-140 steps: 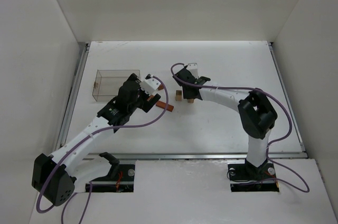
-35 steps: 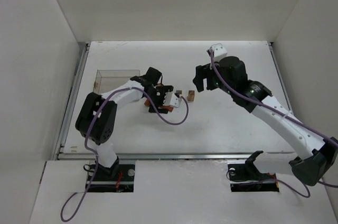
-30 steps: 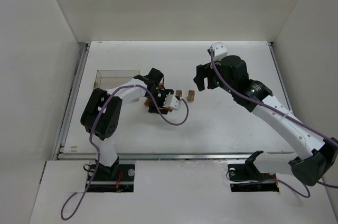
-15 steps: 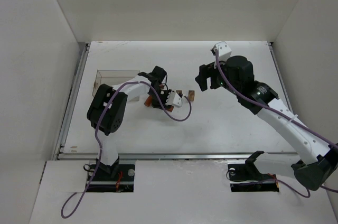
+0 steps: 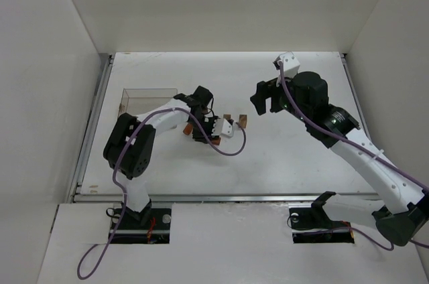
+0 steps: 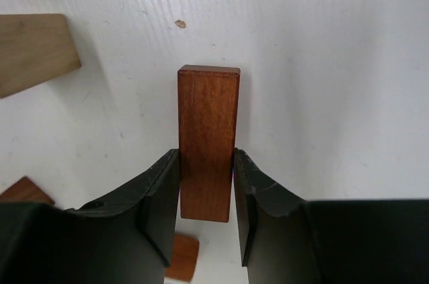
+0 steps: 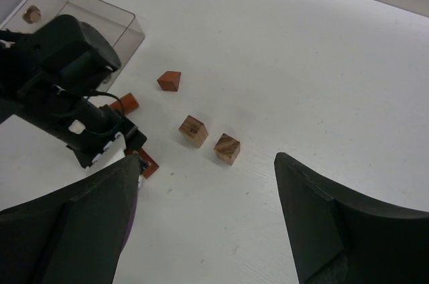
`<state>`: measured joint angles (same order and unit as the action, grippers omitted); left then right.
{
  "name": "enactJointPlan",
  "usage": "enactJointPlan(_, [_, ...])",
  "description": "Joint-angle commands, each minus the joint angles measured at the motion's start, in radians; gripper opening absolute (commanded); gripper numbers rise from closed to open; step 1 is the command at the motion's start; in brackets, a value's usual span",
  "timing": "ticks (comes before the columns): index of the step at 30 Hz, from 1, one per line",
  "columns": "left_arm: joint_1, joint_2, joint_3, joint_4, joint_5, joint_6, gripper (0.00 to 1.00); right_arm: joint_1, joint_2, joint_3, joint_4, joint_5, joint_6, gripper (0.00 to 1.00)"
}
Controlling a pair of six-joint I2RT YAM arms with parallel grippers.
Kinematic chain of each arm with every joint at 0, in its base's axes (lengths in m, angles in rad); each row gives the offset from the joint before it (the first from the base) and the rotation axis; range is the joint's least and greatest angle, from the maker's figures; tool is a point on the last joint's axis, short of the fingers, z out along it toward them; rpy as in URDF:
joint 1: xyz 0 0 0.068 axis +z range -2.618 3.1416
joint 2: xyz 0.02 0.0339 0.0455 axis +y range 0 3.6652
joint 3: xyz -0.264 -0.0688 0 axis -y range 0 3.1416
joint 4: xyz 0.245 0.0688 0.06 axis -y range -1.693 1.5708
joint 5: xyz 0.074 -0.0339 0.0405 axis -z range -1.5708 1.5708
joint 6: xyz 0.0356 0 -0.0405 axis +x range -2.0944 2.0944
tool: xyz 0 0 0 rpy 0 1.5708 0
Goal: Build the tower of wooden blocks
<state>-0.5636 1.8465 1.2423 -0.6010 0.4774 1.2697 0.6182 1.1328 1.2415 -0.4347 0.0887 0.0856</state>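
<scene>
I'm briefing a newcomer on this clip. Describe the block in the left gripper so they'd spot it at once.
Start at the clear box on the table's left; the left gripper sits just right of it. Between its black fingers lies a reddish-brown bar. It is long and slim, unlike the short cubes and small reddish chunk nearby.

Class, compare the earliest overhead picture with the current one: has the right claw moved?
Yes. The right claw has drawn off to the right, away from the right-hand cube it earlier stood over.
</scene>
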Motion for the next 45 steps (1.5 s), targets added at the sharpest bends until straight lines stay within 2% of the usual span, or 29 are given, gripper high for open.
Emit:
enactJointPlan(1, [-0.002,-0.136,0.012,-0.078,0.064,-0.056,0.00,-0.012,-0.002,0.029,0.024,0.034,0.032,0.87])
enactJointPlan(8, [-0.022,-0.190,0.205,-0.129,0.076,-0.283,0.00,-0.066,0.065,0.099,0.001,0.072,0.115,0.87])
enactJointPlan(16, [-0.084,-0.054,0.440,-0.109,-0.031,-0.487,0.00,-0.188,0.074,0.136,-0.018,0.105,0.192,0.87])
enactJointPlan(22, [-0.093,0.042,0.532,-0.097,-0.031,-0.468,0.00,-0.291,0.027,0.145,-0.027,0.115,0.201,0.87])
enactJointPlan(25, [-0.102,0.120,0.618,-0.178,-0.031,-0.422,0.00,-0.343,0.018,0.145,-0.027,0.106,0.188,0.87])
enactJointPlan(33, [-0.122,0.240,0.744,-0.223,-0.091,-0.403,0.00,-0.388,0.018,0.105,-0.027,0.022,0.157,0.87])
enactJointPlan(45, [-0.150,0.258,0.694,-0.221,-0.086,-0.403,0.00,-0.408,0.008,0.049,-0.006,-0.012,0.138,0.87])
